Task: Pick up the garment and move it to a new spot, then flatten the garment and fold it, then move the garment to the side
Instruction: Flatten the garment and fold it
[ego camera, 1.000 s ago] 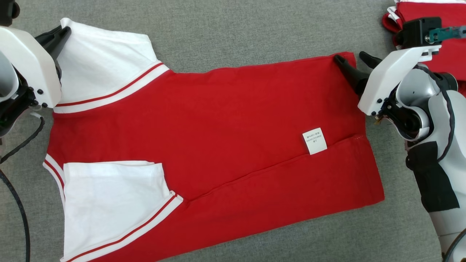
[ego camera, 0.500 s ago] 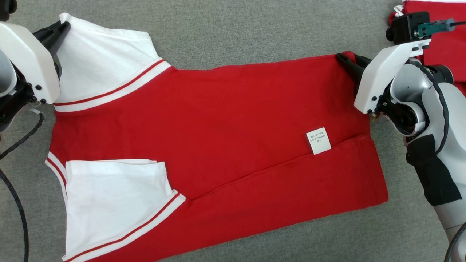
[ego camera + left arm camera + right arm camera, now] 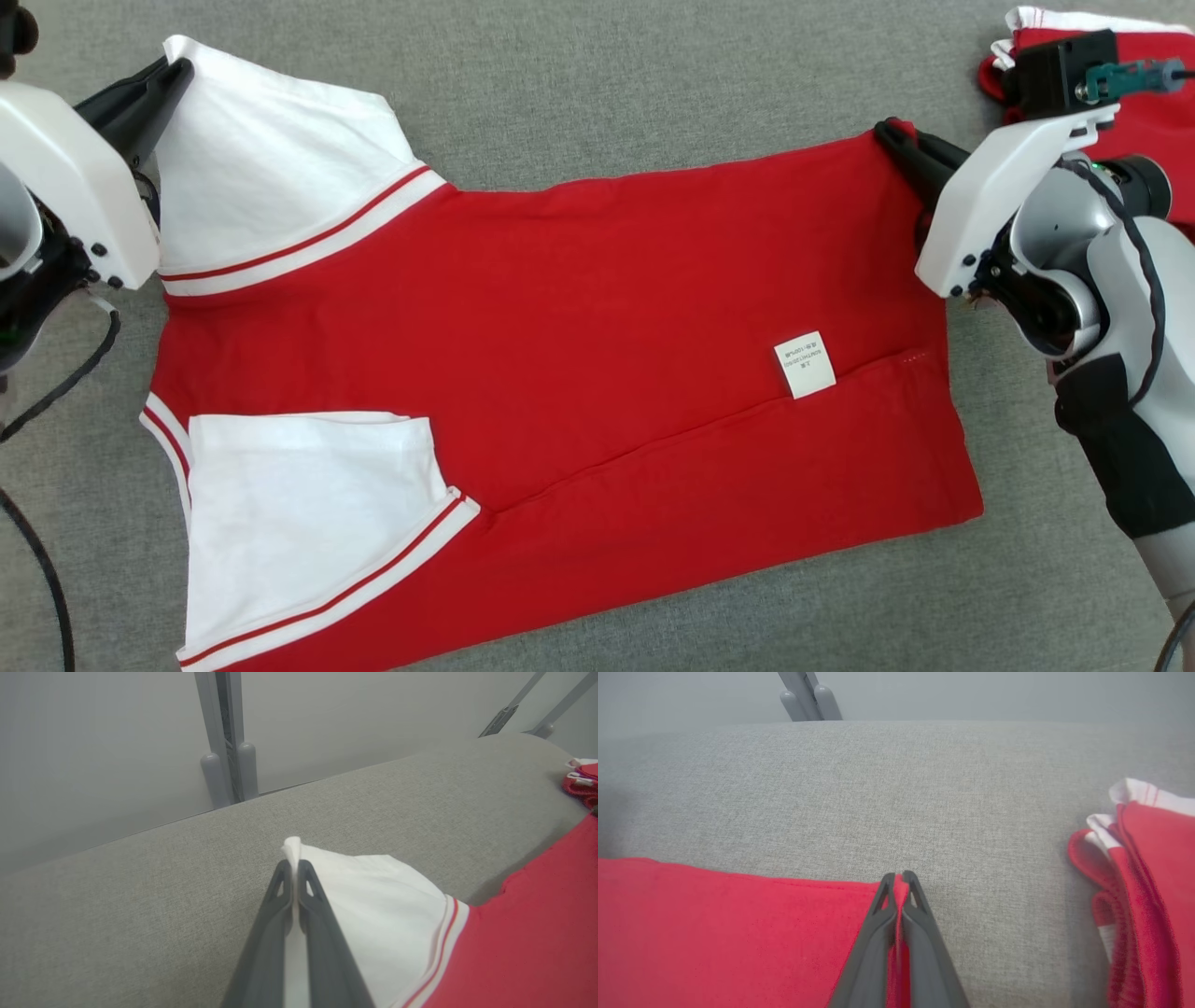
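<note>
Garment (image 3: 579,308) lies between both jaws, corners pinched.

Supporting surface: grey upholstered surface (image 3: 597,84), woven fabric, rounded along its far edge. Lying directly on it: one red garment (image 3: 579,308) with white sleeves, spread largely flat across the middle. A pile of red and white clothing (image 3: 1167,121) lies at the far right, apart from it.

The only writing is on a small white label (image 3: 805,364) on the red garment (image 3: 607,299), toward its right end, at the edge of a folded-over layer. The label carries a few short lines of dark print, set at a slant and too small to read.
</note>
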Motion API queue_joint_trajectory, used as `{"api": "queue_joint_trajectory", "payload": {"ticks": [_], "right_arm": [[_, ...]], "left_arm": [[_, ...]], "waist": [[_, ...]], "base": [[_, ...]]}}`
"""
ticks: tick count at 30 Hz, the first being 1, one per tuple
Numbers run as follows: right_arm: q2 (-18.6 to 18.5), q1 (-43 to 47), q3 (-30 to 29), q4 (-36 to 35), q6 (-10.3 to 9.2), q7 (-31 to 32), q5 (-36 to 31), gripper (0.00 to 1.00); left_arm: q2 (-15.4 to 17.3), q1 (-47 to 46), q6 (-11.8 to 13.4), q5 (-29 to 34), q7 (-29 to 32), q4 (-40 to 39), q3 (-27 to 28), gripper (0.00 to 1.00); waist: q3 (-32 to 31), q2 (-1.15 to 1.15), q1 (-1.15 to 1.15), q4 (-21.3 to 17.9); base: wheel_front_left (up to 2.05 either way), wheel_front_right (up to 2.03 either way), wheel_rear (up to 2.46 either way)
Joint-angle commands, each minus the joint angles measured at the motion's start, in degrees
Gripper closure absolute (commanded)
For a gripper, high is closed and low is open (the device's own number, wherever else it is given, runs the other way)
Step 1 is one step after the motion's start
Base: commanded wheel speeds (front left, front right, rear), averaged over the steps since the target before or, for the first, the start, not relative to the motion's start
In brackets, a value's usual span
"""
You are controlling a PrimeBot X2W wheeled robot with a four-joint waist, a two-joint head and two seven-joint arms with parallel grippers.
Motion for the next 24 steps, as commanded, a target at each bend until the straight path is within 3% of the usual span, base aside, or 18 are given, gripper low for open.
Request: {"api": "queue_joint_trajectory", "payload": {"ticks": [1,8,16,24], "right_arm": [[-0.84,1.36,0.4,-1.01,0.01,-0.78,0.7,1.0],[-3.56,6.39,2.03,-6.36,0.01,-3.1,2.75,1.0],[-7.74,16.36,0.79,-16.33,0.01,-5.94,4.8,1.0],[-9.79,26.04,-2.25,-24.51,0.01,-6.69,4.44,1.0]], "left_arm": [[0.73,1.51,0.0,-0.74,-0.84,-1.57,0.78,1.0],[3.12,12.02,2.44,-3.6,-4.33,-13.71,3.88,1.0],[7.21,31.59,9.87,-3.79,-9.39,-33.73,8.34,1.0],[7.63,45.16,14.53,-2.99,-13.77,-43.06,10.32,1.0]], "waist": [[-0.73,0.0,0.0,-0.05],[-2.99,0.0,0.0,0.41],[-5.77,0.0,0.0,1.76],[-7.84,0.0,0.0,2.18]], "base": [[0.0,0.0,0.0],[0.0,0.0,0.0],[0.0,0.0,0.0],[0.0,0.0,0.0]]}}
